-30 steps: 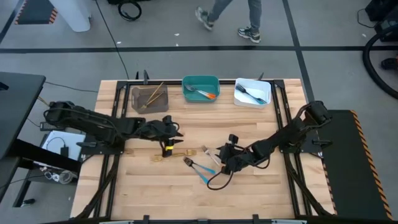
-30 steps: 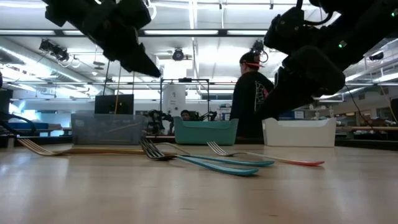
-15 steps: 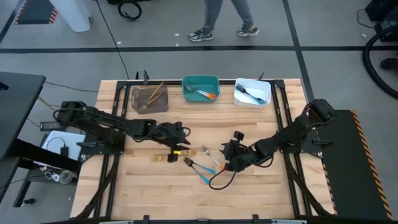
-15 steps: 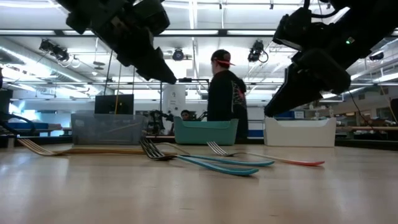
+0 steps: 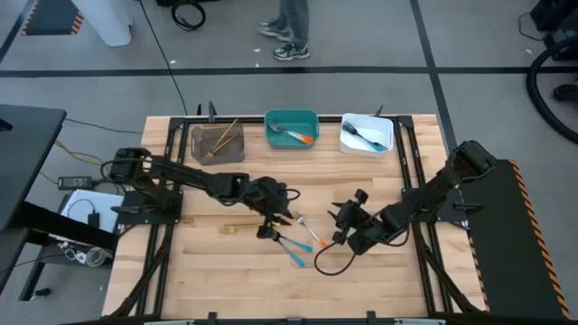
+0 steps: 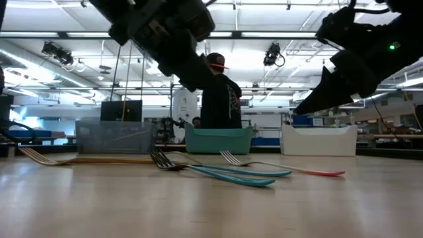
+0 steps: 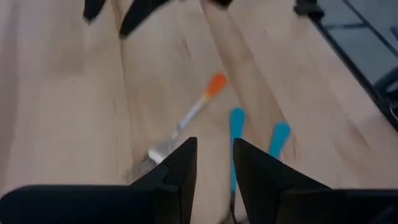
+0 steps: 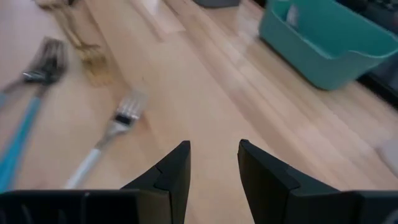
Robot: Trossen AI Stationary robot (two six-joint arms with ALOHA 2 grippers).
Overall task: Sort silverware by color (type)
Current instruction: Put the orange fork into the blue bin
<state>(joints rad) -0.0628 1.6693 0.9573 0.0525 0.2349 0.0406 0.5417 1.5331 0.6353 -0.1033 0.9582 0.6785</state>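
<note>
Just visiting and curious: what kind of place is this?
Probably a robotics lab or workshop: a wooden table with two robot arms, a large open hall with ceiling lights behind, and a person walking past.

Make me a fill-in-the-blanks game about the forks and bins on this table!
1. The middle bin is coloured ____.
2. The fork beside the two blue-handled forks has an ____ handle tip.
3. The gold fork lies on the ____, not in a bin.
4. Between the left pincer fingers there is ____.

Missing words: teal; orange; table; nothing
</note>
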